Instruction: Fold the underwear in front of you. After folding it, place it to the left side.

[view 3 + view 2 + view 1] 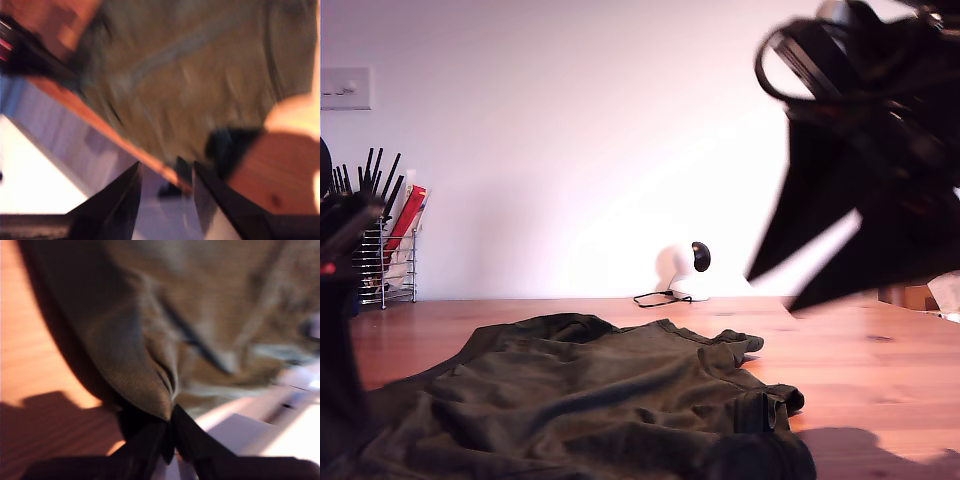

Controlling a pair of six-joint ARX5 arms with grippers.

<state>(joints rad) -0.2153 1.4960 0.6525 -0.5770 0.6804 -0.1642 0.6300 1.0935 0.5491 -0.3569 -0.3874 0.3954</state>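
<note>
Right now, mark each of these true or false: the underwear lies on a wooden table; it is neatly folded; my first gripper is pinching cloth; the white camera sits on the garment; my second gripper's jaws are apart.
1. The underwear lies on the wooden table. True.
2. It is neatly folded. False: it is rumpled and spread out.
3. My first gripper pinches cloth. True.
4. The white camera sits on the garment. False: it stands beyond it, by the wall.
5. My second gripper has its jaws apart. True.

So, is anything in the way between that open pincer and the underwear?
Nothing I can see, though the picture is blurred. My second pincer is open, and the underwear lies straight ahead of it.
</note>
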